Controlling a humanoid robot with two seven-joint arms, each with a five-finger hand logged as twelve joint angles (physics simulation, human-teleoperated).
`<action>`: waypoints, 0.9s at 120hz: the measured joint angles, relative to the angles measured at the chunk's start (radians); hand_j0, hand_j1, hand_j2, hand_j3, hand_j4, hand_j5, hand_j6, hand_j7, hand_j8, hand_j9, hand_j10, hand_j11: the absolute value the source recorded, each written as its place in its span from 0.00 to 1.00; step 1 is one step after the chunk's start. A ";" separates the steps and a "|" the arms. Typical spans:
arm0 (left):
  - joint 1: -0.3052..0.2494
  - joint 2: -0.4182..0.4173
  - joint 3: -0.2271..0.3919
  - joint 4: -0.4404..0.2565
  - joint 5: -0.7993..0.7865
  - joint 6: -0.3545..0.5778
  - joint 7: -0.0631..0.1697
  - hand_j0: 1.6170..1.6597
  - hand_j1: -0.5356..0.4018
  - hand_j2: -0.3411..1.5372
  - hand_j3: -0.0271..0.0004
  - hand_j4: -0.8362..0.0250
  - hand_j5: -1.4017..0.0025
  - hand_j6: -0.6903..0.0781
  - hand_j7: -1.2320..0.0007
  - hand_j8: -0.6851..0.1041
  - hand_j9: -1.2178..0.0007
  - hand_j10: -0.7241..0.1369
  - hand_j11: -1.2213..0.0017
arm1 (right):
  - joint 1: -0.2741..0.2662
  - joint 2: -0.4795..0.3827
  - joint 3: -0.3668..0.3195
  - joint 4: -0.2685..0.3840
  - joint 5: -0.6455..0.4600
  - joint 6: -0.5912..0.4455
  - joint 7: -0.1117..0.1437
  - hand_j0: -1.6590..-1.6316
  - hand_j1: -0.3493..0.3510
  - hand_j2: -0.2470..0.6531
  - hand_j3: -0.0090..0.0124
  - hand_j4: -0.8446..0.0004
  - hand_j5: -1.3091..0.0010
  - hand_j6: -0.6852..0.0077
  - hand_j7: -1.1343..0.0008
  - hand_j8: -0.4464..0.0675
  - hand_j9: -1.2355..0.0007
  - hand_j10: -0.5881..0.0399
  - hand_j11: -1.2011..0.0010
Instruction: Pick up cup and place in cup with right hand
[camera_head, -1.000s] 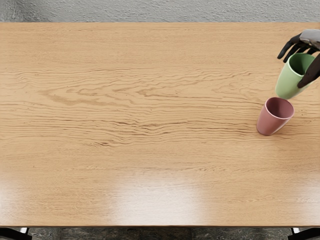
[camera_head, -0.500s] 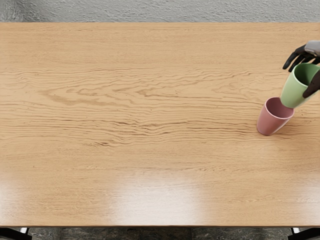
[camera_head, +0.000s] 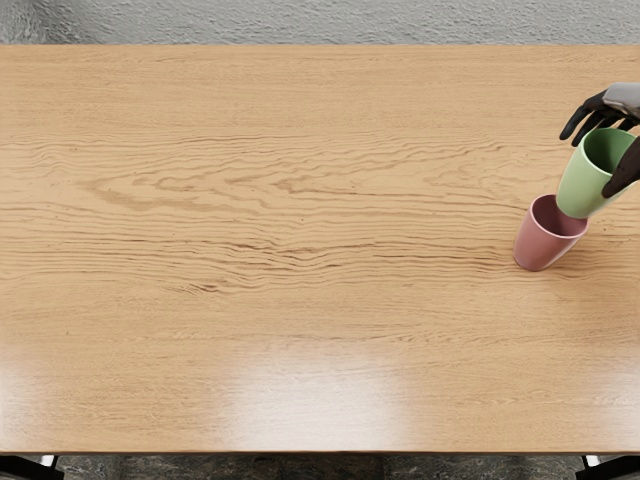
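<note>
The head view showed the right hand (camera_head: 622, 98) gripping the green cup (camera_head: 581, 186), thumb on its near side. That cup's base overlapped the rim of the pink cup (camera_head: 544, 246), which stood upright on the table (camera_head: 300, 310); contact between the cups was unclear.

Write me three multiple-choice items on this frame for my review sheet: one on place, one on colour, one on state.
1. Where in the picture is the pink cup?
A) At the left
B) In the middle
C) At the right

2. What colour is the held cup in the right hand?
A) Blue
B) Green
C) White

3. How does the pink cup rest on the table?
A) Upright
B) On its side
C) Upside down

Key:
1. C: the pink cup shows near the picture's right edge.
2. B: the held cup is green inside and out.
3. A: the pink cup's open mouth faces up.
</note>
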 joint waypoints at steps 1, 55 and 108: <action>0.000 0.000 0.000 0.000 0.000 0.000 0.000 0.96 0.94 0.18 0.98 0.97 1.00 0.90 1.00 0.87 1.00 0.84 1.00 | 0.000 0.000 0.000 0.001 0.002 0.000 0.000 0.17 0.60 0.33 0.42 0.44 0.50 0.33 0.44 0.29 0.49 0.43 0.47; 0.000 0.000 0.000 0.000 0.000 0.000 0.000 0.96 0.94 0.18 0.98 0.97 1.00 0.90 1.00 0.87 1.00 0.84 1.00 | 0.019 0.005 0.002 0.029 0.068 0.012 0.000 0.17 0.59 0.33 0.41 0.44 0.50 0.32 0.44 0.29 0.49 0.43 0.47; 0.000 0.000 0.000 0.000 0.000 0.000 0.000 0.96 0.94 0.18 0.98 0.97 1.00 0.90 1.00 0.87 1.00 0.84 1.00 | 0.021 -0.018 0.002 0.036 0.083 0.029 0.000 0.18 0.59 0.31 0.40 0.44 0.51 0.32 0.45 0.28 0.49 0.43 0.48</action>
